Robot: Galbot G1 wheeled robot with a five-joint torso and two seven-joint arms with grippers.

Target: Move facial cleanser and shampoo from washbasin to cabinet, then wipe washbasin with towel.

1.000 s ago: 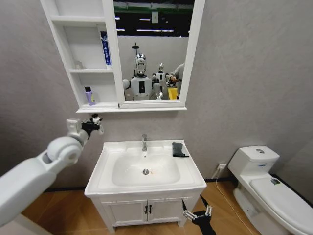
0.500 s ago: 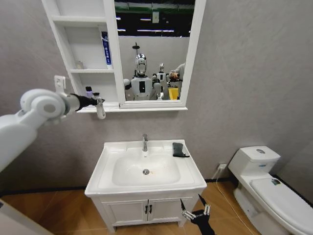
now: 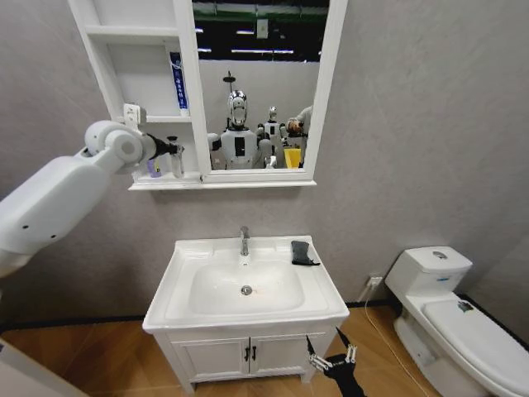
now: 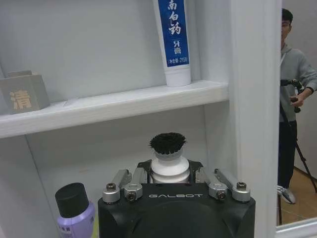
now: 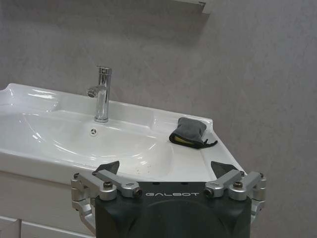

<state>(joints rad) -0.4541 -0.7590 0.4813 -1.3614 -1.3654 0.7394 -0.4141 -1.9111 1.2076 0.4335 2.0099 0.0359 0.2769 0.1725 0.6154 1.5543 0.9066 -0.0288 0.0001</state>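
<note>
The left hand (image 3: 172,154), clamped on a white bottle (image 4: 169,159), is now reaching into the cabinet (image 3: 140,99) lowest shelf beside the purple bottle (image 4: 75,214); earlier it was lower. The towel (image 3: 302,252) is lying on the washbasin (image 3: 178,289). The right hand (image 3: 332,359) is waiting apart, low.

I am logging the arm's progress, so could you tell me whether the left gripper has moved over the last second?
Yes. The left gripper, shut on a white bottle, has risen from below the cabinet to its bottom shelf.

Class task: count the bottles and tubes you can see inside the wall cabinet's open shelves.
3: blue-labelled tube on the middle shelf; purple bottle on the bottom shelf; white bottle in the left hand. Others may be hidden.
</note>
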